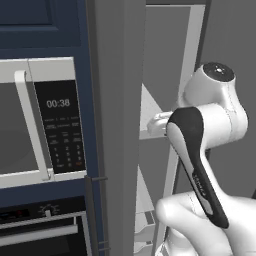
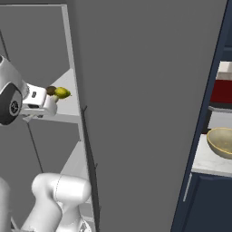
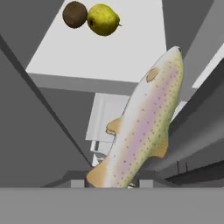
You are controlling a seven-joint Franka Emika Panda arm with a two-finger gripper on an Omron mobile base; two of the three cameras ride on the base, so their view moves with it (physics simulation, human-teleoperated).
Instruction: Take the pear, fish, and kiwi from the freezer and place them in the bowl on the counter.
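Pear [image 3: 103, 19] and kiwi [image 3: 75, 14] on freezer shelf [image 3: 131, 52]

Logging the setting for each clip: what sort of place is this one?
A simulated home kitchen, most likely. A built-in microwave sits in navy cabinetry, a tan bowl rests on a marble counter, and an open freezer's white shelf holds a pear and kiwi.

Navy-blue cabinets [image 1: 35, 22] frame a silver built-in microwave [image 1: 37, 122] on the left, whose dark panel reads 00:38. Below it sits an oven [image 1: 40, 232] with a knob. On the far right, a red and white object [image 2: 224, 86] stands behind navy cabinetry [image 2: 204, 204].
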